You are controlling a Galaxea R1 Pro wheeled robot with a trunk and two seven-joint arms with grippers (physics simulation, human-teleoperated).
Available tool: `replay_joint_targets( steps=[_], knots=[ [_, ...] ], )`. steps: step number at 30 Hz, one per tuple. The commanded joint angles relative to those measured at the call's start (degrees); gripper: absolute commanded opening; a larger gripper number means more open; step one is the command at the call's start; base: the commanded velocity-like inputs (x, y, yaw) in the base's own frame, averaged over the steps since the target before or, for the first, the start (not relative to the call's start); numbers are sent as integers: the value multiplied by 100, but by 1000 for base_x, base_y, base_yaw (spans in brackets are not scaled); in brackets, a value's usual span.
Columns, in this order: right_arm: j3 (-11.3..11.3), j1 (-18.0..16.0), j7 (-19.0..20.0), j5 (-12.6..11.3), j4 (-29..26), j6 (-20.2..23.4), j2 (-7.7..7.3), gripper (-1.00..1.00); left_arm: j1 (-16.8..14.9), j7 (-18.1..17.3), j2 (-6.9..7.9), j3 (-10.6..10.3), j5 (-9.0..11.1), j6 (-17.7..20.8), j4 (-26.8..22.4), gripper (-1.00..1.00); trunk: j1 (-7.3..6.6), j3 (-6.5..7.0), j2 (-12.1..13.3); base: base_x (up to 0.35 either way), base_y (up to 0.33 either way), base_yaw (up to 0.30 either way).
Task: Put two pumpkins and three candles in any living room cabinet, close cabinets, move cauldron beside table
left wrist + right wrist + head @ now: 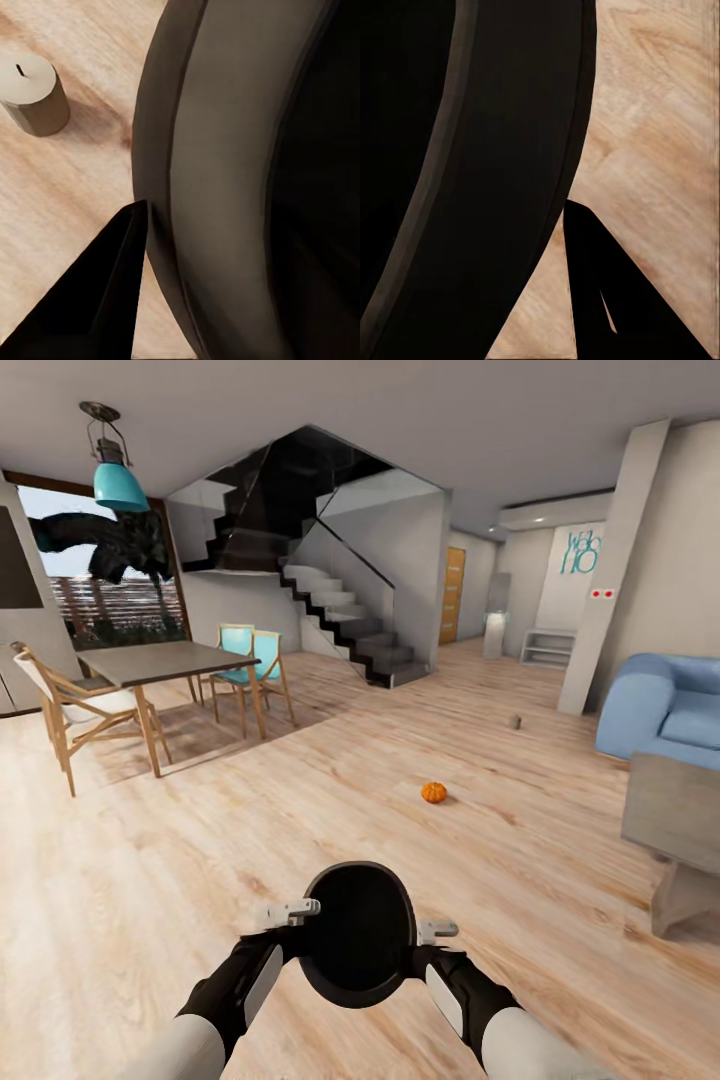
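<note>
We've got the cauldron (358,932) clamped btwn both grippers — left (296,909), right (436,931) — next: carry it beside a table (165,661).

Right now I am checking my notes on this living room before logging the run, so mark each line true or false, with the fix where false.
1. Both grippers flank the black cauldron. True: left gripper, right gripper.
2. A pumpkin lies on the wood floor ahead. True.
3. The pumpkin rests on the dining table. False: it is on the floor.
4. The armchair is red. False: it is blue.
5. A candle stands on the floor near the cauldron. True.
</note>
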Motion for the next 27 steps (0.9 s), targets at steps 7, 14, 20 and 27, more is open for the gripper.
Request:
replay_joint_targets(
  steps=[7,14,20,27],
  knots=[
    [145,-5,-16,-166,-23,-156,0,-100,0,15,7,-41,183,25,-2,-100,-5,23,-3,-231,0,-261],
    [143,-2,-11,-167,-22,-156,0,-100,-1,15,7,-41,182,25,-2,-100,-5,50,-3,-43,0,-261],
    [145,-4,-11,-166,-22,-156,0,-100,1,16,7,-41,181,25,-2,-100,-5,74,-3,-2,0,-261],
    [144,-4,-11,-165,-22,-156,0,-100,-1,15,4,-41,185,25,-2,-100,-5,102,-3,0,0,-261]
  ],
)
